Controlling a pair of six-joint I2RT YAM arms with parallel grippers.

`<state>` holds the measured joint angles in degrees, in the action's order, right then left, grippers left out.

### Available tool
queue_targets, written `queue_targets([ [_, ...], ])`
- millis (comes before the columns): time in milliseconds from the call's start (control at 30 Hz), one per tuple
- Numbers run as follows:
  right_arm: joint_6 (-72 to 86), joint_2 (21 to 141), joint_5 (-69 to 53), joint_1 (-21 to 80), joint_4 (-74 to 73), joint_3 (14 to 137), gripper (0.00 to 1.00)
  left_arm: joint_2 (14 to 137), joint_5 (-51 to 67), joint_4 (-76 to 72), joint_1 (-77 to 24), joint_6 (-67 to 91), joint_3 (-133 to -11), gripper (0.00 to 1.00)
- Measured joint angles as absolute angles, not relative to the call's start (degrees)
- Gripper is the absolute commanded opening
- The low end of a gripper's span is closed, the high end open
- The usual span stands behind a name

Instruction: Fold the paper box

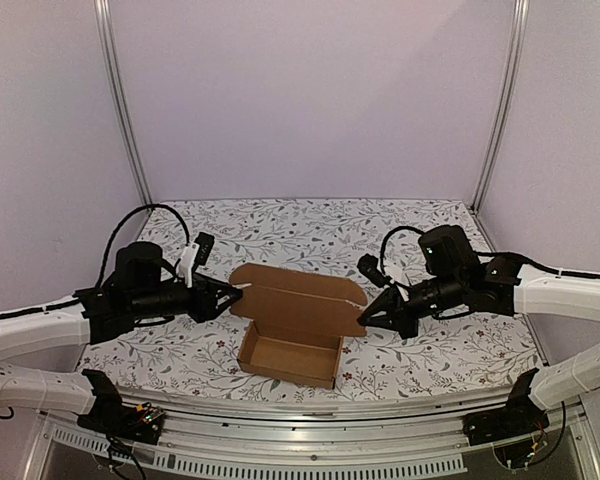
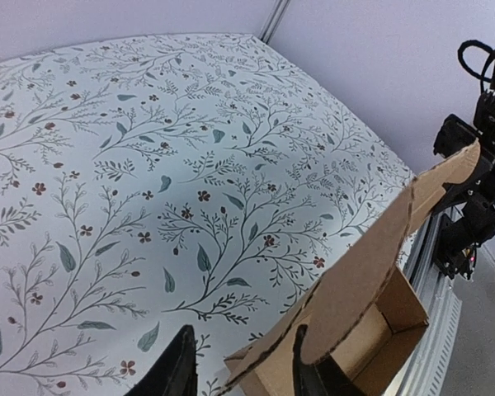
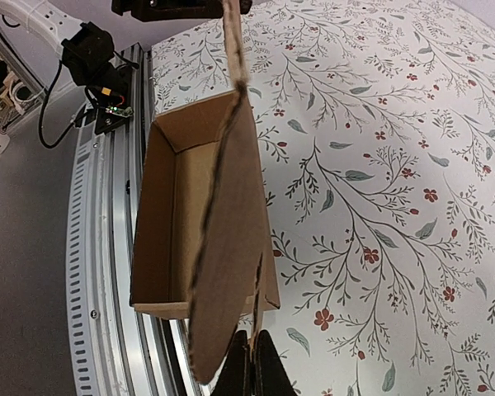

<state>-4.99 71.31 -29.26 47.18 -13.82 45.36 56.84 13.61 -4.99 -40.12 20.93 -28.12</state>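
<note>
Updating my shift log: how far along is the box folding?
Done: the paper box has its tray walls standing. In hand: the lid is raised, right gripper pinching one end, left gripper open astride the other. Left: close the lid and tuck it.

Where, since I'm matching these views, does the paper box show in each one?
Top external: paper box just below centre.
Left wrist: paper box at lower right, lid raised.
Right wrist: paper box left of centre, lid seen at a slant.
Shared landmark: the floral table cover.
</note>
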Motion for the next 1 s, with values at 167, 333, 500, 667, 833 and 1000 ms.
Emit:
queue_targets([
  [167,-4.97,71.31,-29.32,47.16,-13.98,45.36,0.00,56.75,15.00,-5.74,-40.12,21.08,-27.73,0.27],
  [333,-4.95,71.33,-29.34,47.16,-14.20,45.36,0.00,56.71,16.08,-6.22,-40.12,21.23,-27.05,0.19],
  [500,-4.80,71.33,-29.30,47.18,-14.17,45.39,0.00,56.73,16.49,-6.55,-40.12,21.08,-27.05,0.00],
  [667,-4.40,71.42,-29.26,47.18,-14.13,45.63,0.00,57.60,17.34,-7.18,-40.18,21.15,-27.03,0.00],
  [833,-3.77,71.94,-28.56,47.18,-14.11,45.91,0.00,58.94,17.34,-7.70,-40.18,21.21,-27.03,0.00],
  [1000,-3.03,72.90,-24.27,47.62,-12.82,46.50,0.00,58.74,15.75,-7.68,-40.23,21.67,-27.03,0.00],
])
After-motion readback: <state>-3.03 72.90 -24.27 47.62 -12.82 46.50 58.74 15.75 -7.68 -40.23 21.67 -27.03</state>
